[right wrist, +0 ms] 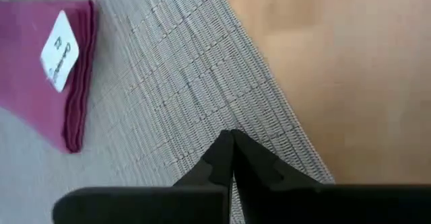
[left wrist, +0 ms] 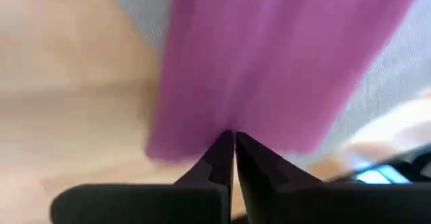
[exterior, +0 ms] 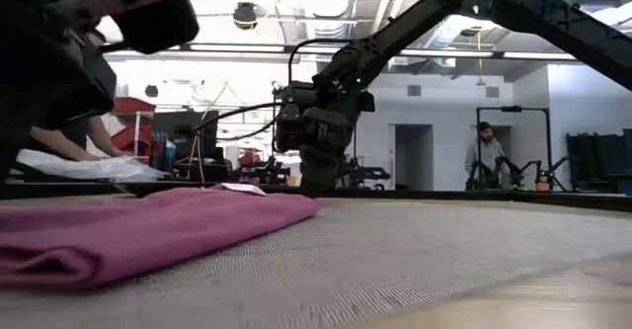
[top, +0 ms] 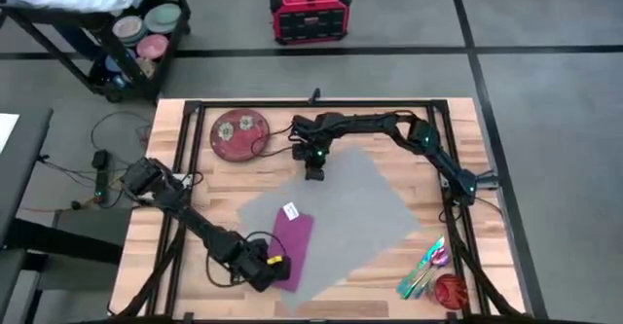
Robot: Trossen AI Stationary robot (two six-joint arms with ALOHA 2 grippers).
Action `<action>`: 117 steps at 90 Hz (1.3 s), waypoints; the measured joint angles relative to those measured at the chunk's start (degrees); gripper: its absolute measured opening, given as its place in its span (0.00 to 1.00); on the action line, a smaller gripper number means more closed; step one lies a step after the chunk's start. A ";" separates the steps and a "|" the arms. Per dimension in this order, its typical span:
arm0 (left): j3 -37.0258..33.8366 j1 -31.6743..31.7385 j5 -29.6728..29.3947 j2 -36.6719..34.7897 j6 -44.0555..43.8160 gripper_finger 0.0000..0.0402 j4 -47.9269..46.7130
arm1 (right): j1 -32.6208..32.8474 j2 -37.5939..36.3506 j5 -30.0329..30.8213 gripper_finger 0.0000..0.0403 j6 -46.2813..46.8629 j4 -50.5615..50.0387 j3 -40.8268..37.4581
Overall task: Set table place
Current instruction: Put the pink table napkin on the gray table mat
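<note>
The grey placemat lies flat and askew on the wooden table. A folded purple napkin with a white label rests on the mat's left part. My left gripper is at the napkin's near end, shut. My right gripper stands shut, pointing down, at the mat's far corner. My left gripper has its two shut fingertips at the napkin's near end, coming in from the table's near left. Whether they hold any of the napkin, one layer or several, I cannot tell. The napkin lies flat on the mat. My right gripper points down from above, its shut fingertips on the mat's top face, a little inside its far edge. The mat lies flat there with no fold raised. Whether they pinch any cloth I cannot tell.
A red patterned plate sits at the table's far left. Colourful cutlery and a red cup lie at the near right corner. Bare wood shows to the right of the mat. People stand in the room beyond the table.
</note>
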 joint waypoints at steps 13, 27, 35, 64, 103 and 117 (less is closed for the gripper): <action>-0.02 0.55 -0.72 0.00 1.05 0.00 -2.59 | 0.14 0.00 0.13 0.00 1.33 0.52 0.00; 0.00 2.51 -1.09 -0.02 3.72 0.00 0.24 | 0.51 0.07 0.39 0.00 5.52 4.95 -0.01; 0.00 3.29 -1.44 -0.02 5.18 0.00 0.53 | 0.57 0.12 0.27 0.00 8.43 6.62 -0.04; 0.00 3.58 -13.81 -7.47 4.72 0.00 -12.38 | 0.52 0.17 -1.02 0.00 10.08 7.14 -0.04; -3.62 2.67 -15.14 -18.41 4.31 0.00 -50.01 | 2.16 0.40 -1.20 0.00 11.25 2.46 2.58; -8.49 2.88 -16.14 -17.85 5.81 0.00 -37.99 | 2.14 0.50 -1.12 0.00 12.28 1.65 3.62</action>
